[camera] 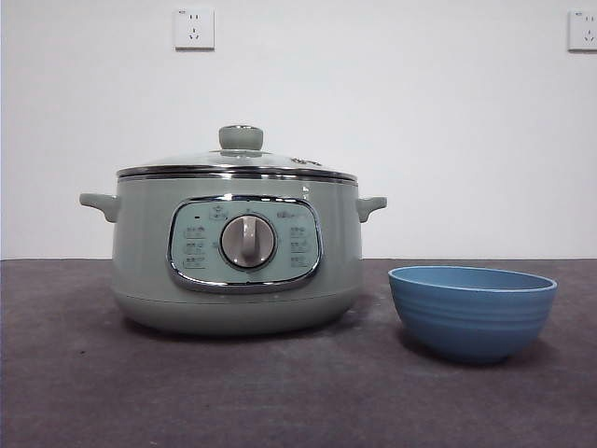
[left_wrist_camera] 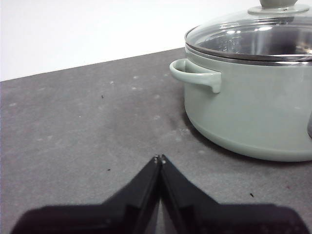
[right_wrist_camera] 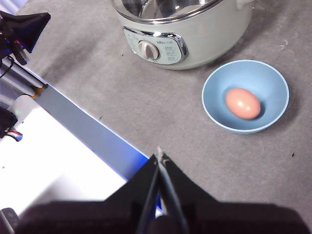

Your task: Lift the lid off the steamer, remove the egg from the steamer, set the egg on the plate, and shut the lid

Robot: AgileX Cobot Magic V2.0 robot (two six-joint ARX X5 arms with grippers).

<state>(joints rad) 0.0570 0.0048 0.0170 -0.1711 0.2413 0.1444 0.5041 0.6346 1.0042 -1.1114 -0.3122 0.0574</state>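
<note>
The sage-green steamer (camera: pixel 238 252) stands on the table with the glass lid (camera: pixel 238 163) seated on its rim, knob up. The blue plate (camera: pixel 471 313) stands to its right. The brownish-orange egg (right_wrist_camera: pixel 243 103) lies inside the plate (right_wrist_camera: pixel 217 85), seen only in the right wrist view. My left gripper (left_wrist_camera: pixel 159 158) is shut and empty, low over the table beside the steamer's side handle (left_wrist_camera: pixel 195 74). My right gripper (right_wrist_camera: pixel 159 157) is shut and empty, high above the table's front edge, away from the plate. Neither gripper shows in the front view.
The dark grey table (camera: pixel 280 392) runs to a white wall with two sockets (camera: pixel 194 28). In the right wrist view a white-and-blue ledge (right_wrist_camera: pixel 73 141) borders the table's front, with the other arm's black tip (right_wrist_camera: pixel 24 27) at a corner.
</note>
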